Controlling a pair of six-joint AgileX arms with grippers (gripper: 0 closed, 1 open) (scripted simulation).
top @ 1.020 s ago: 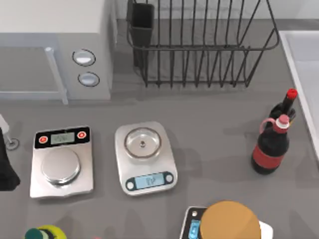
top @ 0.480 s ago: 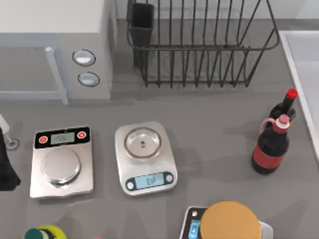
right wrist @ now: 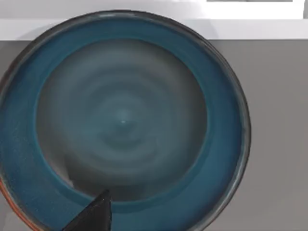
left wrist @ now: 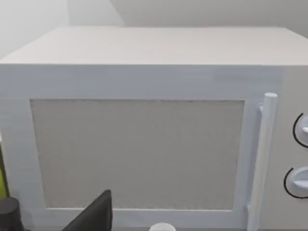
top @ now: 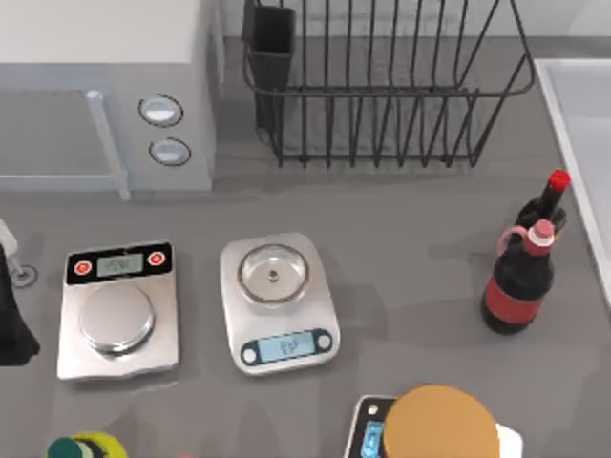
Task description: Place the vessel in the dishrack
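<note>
The vessel (right wrist: 123, 120) is a round dish, glazed blue inside with a dark rim and an orange-brown outer edge. It lies on the grey table right under my right wrist. One dark finger (right wrist: 94, 214) of my right gripper pokes over its near rim. The black wire dishrack (top: 382, 93) stands at the back of the table, with its dark utensil cup (top: 272, 48) at its left corner. My left arm (top: 10, 324) sits at the table's left edge, facing the microwave (left wrist: 144, 144), with one dark finger (left wrist: 94, 214) showing.
A white microwave (top: 105, 86) stands back left. Two silver scales (top: 116, 310) (top: 279, 303) lie mid-table. A third scale (top: 368, 434) at the front edge lies under an orange-brown disc (top: 441, 425). Two dark bottles (top: 520, 281) stand right, by a white tray (top: 582, 124).
</note>
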